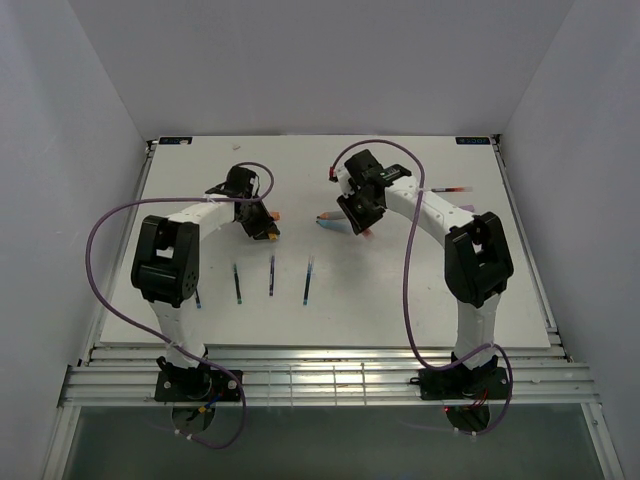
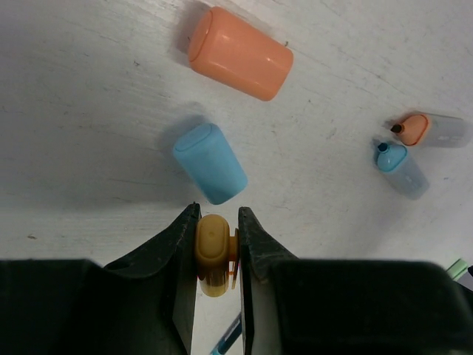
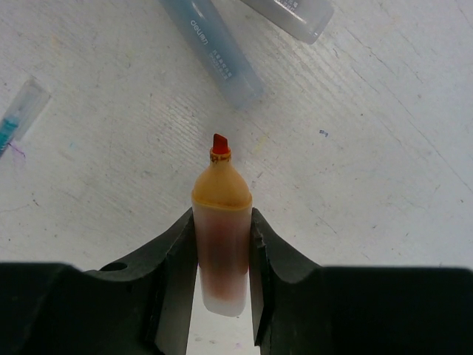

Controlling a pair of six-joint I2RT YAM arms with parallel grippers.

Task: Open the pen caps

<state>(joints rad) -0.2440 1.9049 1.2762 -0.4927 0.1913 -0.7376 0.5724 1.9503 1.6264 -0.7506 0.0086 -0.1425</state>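
Note:
My left gripper is shut on a yellow-orange cap, held end-on between the fingers just above the table. A loose blue cap lies right ahead of it, and a loose orange cap lies further on. My right gripper is shut on an uncapped yellow highlighter whose red tip points away. In the top view the left gripper and right gripper are apart over the table's middle.
Two uncapped highlighters, orange and blue, lie to the left gripper's right. Their pale barrels show ahead of the right gripper. Four thin pens lie in a row near the front. Another pen lies far right.

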